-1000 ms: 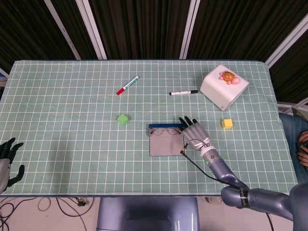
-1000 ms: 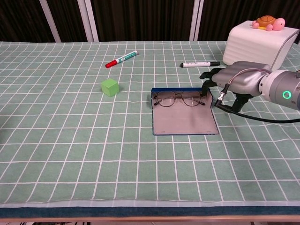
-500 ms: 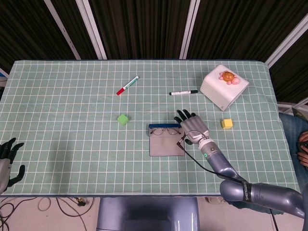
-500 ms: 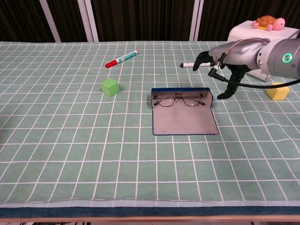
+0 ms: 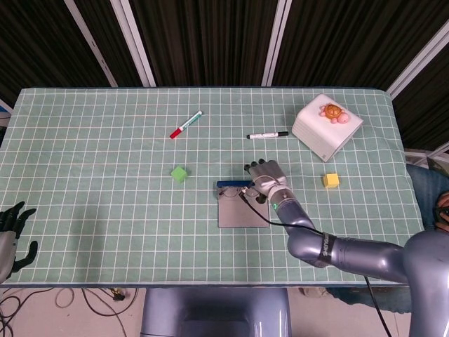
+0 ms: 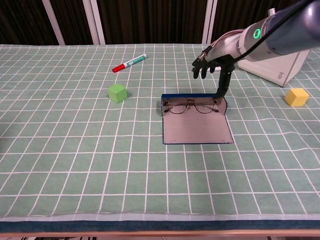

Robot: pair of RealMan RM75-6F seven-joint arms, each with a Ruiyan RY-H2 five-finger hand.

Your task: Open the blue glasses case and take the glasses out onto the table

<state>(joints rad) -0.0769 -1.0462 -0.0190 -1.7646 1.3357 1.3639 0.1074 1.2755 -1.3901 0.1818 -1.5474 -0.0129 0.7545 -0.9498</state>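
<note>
Head view: blue glasses case lies open near table center on the green checked tablecloth, grey lid flap folded toward the robot, glasses sitting in the blue tray at its far edge. Right hand is over the case's far right corner, fingers apart, nothing in its grip from this angle. Left hand sits at the table's near left edge, well apart from the case, fingers spread, holding nothing. Green cube left of the case, red marker further back left, black marker behind the case, white box with a toy turtle on top at far right, yellow cube right of the hand. Chest view: case open, glasses upright against the blue back wall. Right hand hangs above the case's right end, fingers spread, one finger pointing down to the right temple hinge of the glasses; whether it touches, cannot tell. Nothing held. Green cube, red marker, yellow cube visible; white box partly behind the arm.
</note>
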